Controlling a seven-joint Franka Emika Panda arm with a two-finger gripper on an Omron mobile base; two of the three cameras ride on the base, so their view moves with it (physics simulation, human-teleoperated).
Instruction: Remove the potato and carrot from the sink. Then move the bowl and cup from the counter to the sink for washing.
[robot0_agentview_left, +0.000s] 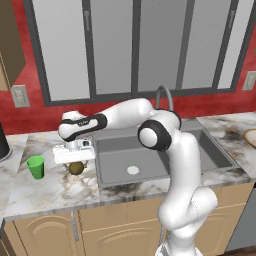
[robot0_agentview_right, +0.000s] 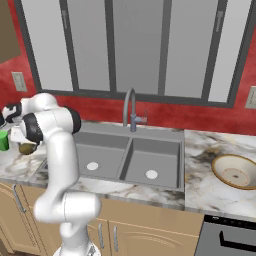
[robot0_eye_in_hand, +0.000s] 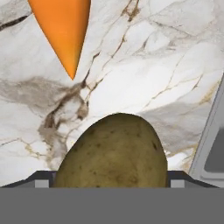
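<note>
End effector (robot0_agentview_left: 75, 161): jaws wide, nothing gripped. Potato (robot0_eye_in_hand: 111, 152) directly beneath; carrot (robot0_eye_in_hand: 63, 30) ahead; cup (robot0_agentview_left: 36, 166) beside; all on table (robot0_agentview_left: 50, 190).

Potato (robot0_agentview_left: 76, 168) on bench (robot0_agentview_left: 45, 192) at left centre, under white hand; green cup (robot0_agentview_left: 36, 166) further left.

Beneath my gripper (robot0_agentview_left: 75, 159) sits an olive-brown speckled potato (robot0_eye_in_hand: 112, 151), beyond it a plain orange carrot (robot0_eye_in_hand: 63, 30), both on white marble counter (robot0_eye_in_hand: 144, 65) veined grey-brown, a bright green cup (robot0_agentview_left: 35, 166) alongside.
</note>
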